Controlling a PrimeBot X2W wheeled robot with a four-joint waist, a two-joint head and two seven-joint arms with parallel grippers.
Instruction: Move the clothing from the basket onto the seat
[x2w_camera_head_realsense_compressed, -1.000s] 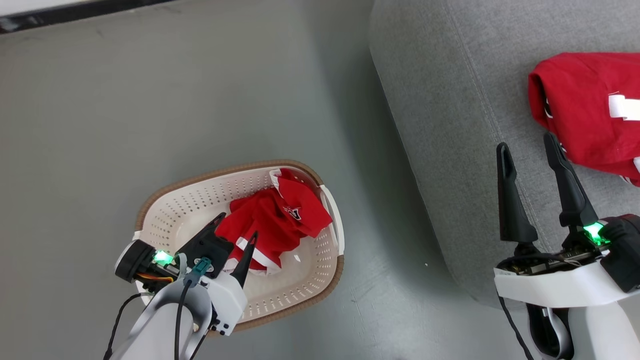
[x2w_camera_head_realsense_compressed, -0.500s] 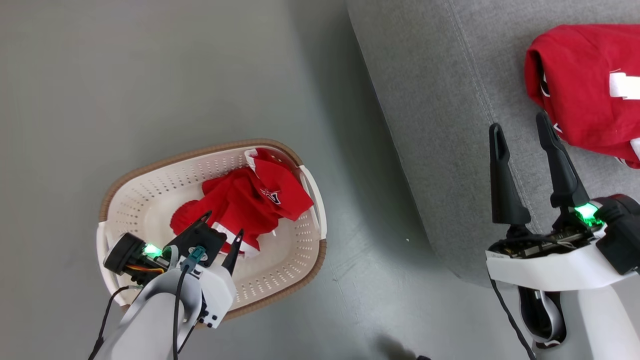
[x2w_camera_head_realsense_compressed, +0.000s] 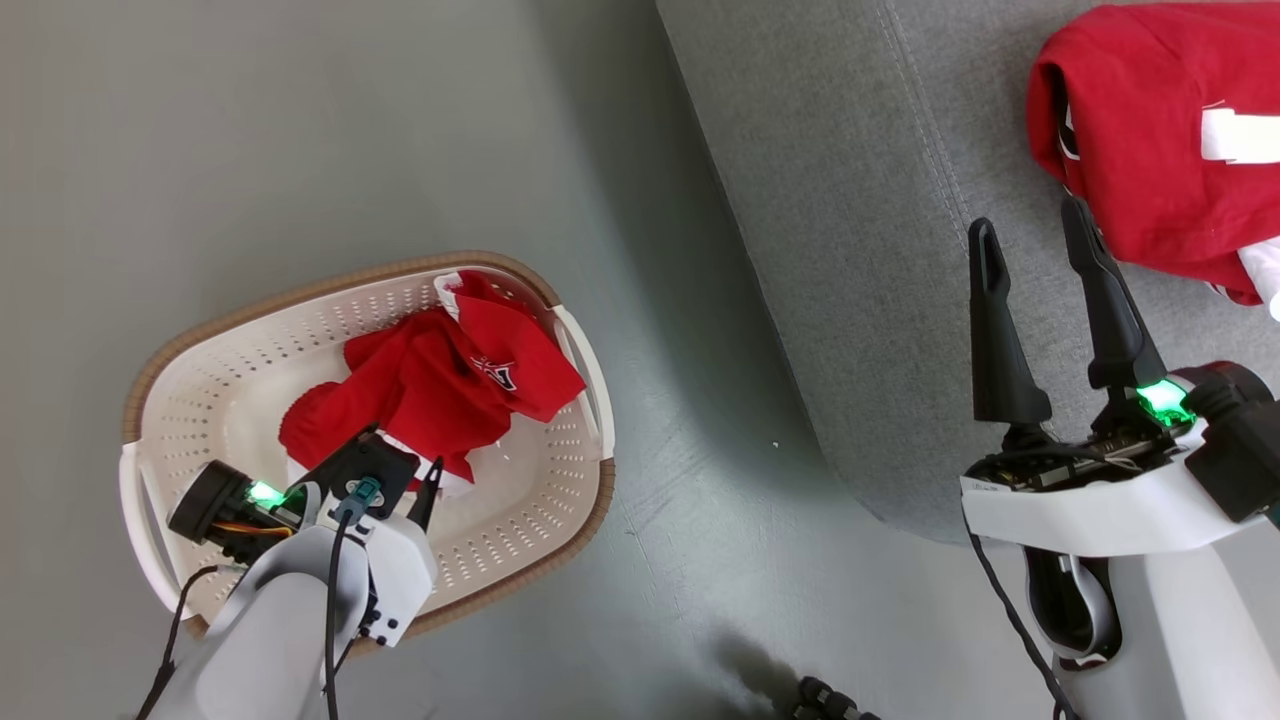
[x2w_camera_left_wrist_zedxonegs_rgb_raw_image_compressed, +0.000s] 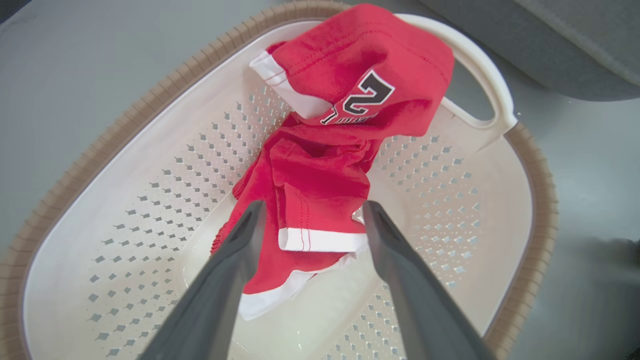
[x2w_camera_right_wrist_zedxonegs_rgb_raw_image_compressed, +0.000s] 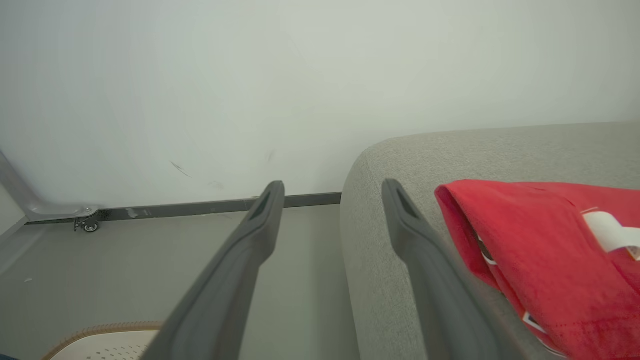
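The left gripper (x2w_camera_left_wrist_zedxonegs_rgb_raw_image_compressed: 314, 207) had sunk lower into the basket (x2w_camera_left_wrist_zedxonegs_rgb_raw_image_compressed: 150, 100), fingers (x2w_camera_left_wrist_zedxonegs_rgb_raw_image_compressed: 235, 260) apart astride the clothing (x2w_camera_left_wrist_zedxonegs_rgb_raw_image_compressed: 325, 170), seemingly ready to grab; the right gripper (x2w_camera_head_realsense_compressed: 1027, 220) waited, spread, over the seat (x2w_camera_head_realsense_compressed: 850, 250).

We see a smooth grey-green floor (x2w_camera_head_realsense_compressed: 350, 150) across the left and middle of the head view, with a soft sheen and faint scuffs. A small white speck (x2w_camera_head_realsense_compressed: 775, 444) lies on it right of centre. The grey seat (x2w_camera_head_realsense_compressed: 850, 250) takes the upper right, a soft shadow along its left edge. In the right wrist view a plain white wall (x2w_camera_right_wrist_zedxonegs_rgb_raw_image_compressed: 300, 75), lightly scuffed, spans the upper half, with a dark skirting strip (x2w_camera_right_wrist_zedxonegs_rgb_raw_image_compressed: 190, 209) at its foot. At far left a slanted metal leg (x2w_camera_right_wrist_zedxonegs_rgb_raw_image_compressed: 20, 195) ends in a small caster (x2w_camera_right_wrist_zedxonegs_rgb_raw_image_compressed: 90, 226). The light is even.
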